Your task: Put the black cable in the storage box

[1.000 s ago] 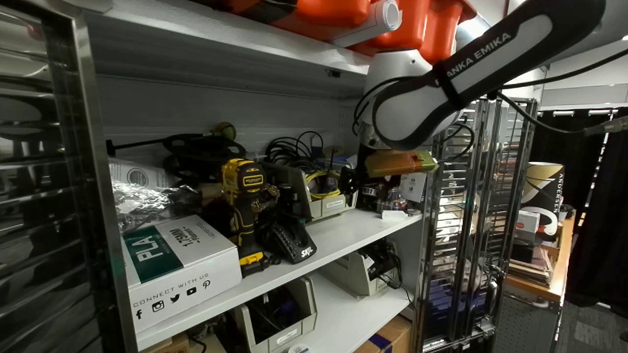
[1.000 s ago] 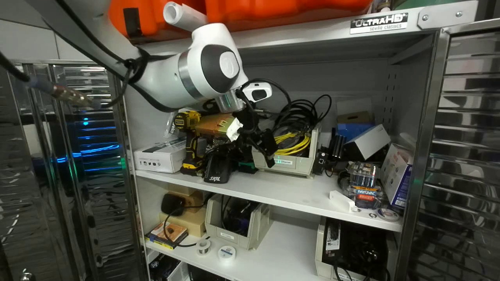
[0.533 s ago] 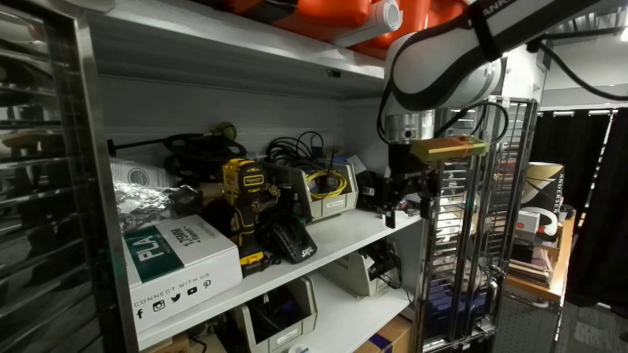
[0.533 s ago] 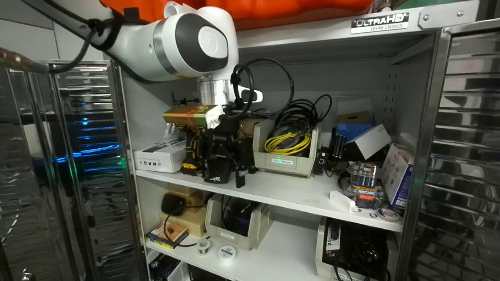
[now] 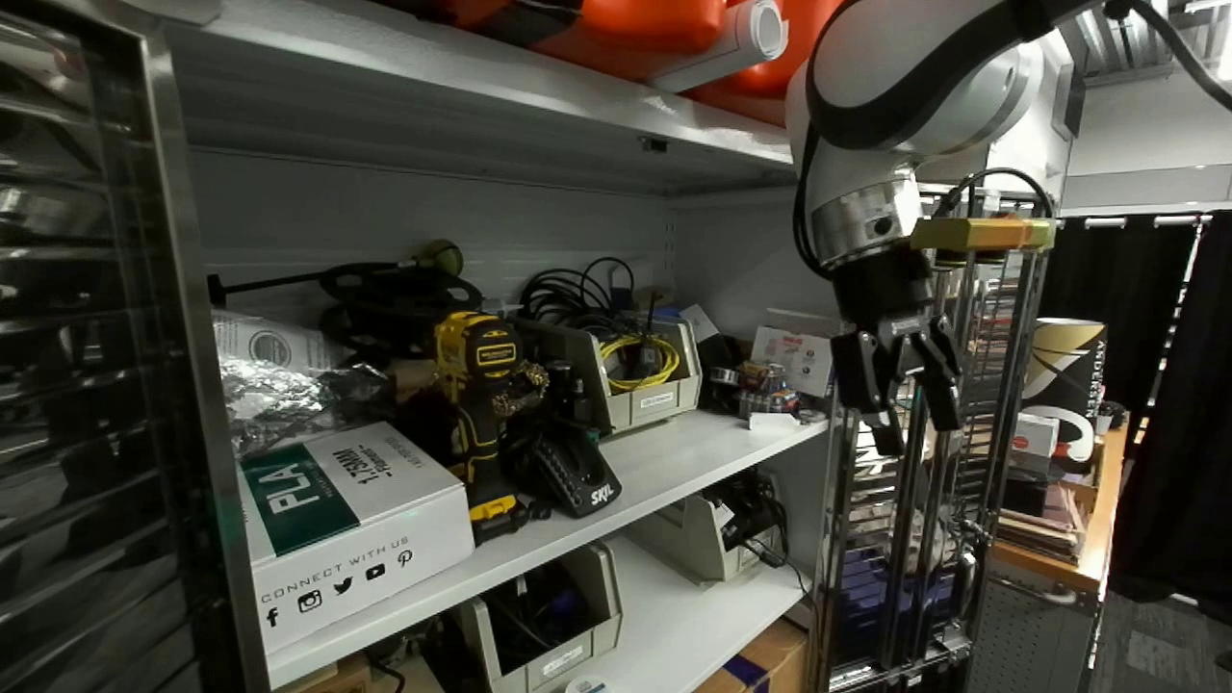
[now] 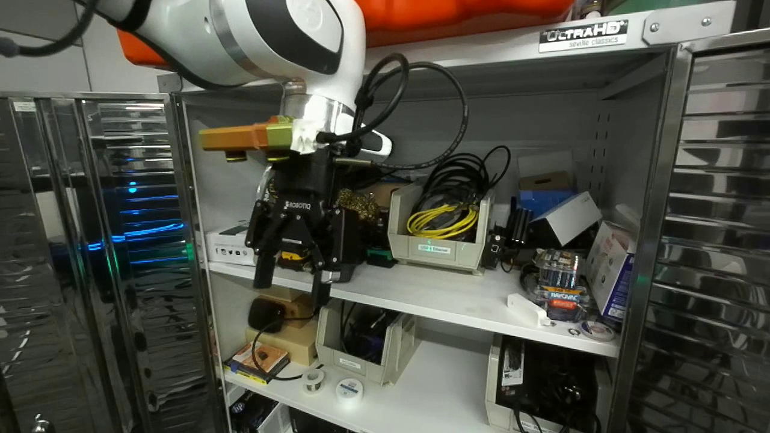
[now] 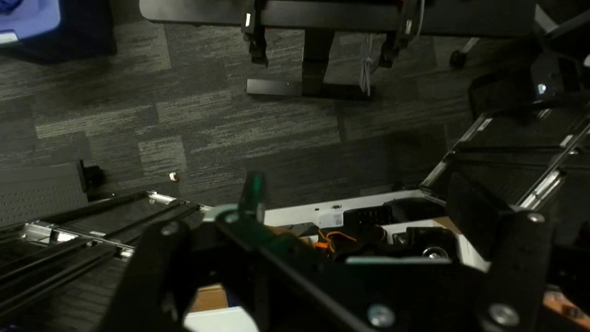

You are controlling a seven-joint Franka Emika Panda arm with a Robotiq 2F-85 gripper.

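At the left of an exterior view, a loose black lead (image 6: 254, 352) curls on the lower shelf (image 6: 442, 361), at 7 o'clock from the gripper (image 6: 292, 287). The gripper points down, its 2 fingers (image 6: 263, 275) spread with nothing between them, and seems to hang in front of the upper shelf (image 6: 415, 287). Farther right, well apart at 2 o'clock from it, the black cable (image 6: 452, 179) lies coiled in the storage box (image 6: 463, 255), above and behind the yellow cable (image 6: 442, 232). Its loops lean from 8 toward 2 o'clock, the outermost arching past the box's 3 o'clock wall. I take this coil for the task's thing, so the placing looks done, with no reach due. If the lead is meant instead, the move runs down toward 7.
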